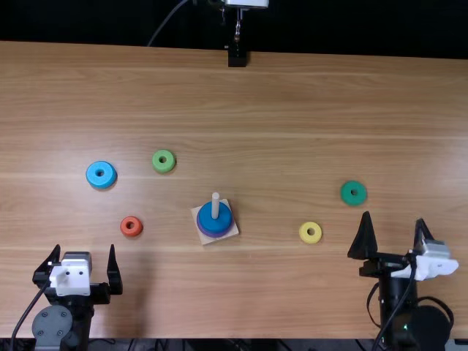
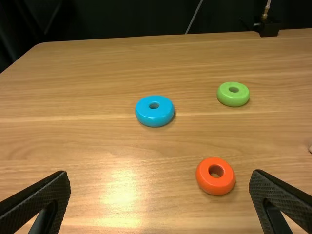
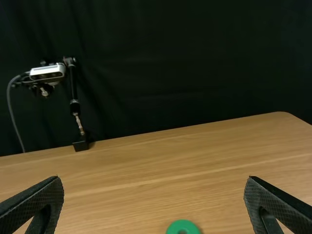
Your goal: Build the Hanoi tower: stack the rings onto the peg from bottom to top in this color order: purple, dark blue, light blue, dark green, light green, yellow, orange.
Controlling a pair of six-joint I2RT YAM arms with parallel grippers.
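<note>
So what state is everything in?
Peg, upright, two rings on
Purple ring, stacked at the bottom
Dark blue ring, stacked on purple
Light blue ring, lying loose
Dark green ring, lying loose
Light green ring, lying loose
Yellow ring, lying loose
Orange ring, lying loose
Left gripper, open, empty
Right gripper, open, empty

Both arms in from the near edge, and here's the left gripper (image 1: 82,272), fingers spread wide, low over the table's (image 1: 241,307) near side! Across on the right, the right gripper (image 1: 395,238) is open too, pointing forward, well apart from its partner!
</note>
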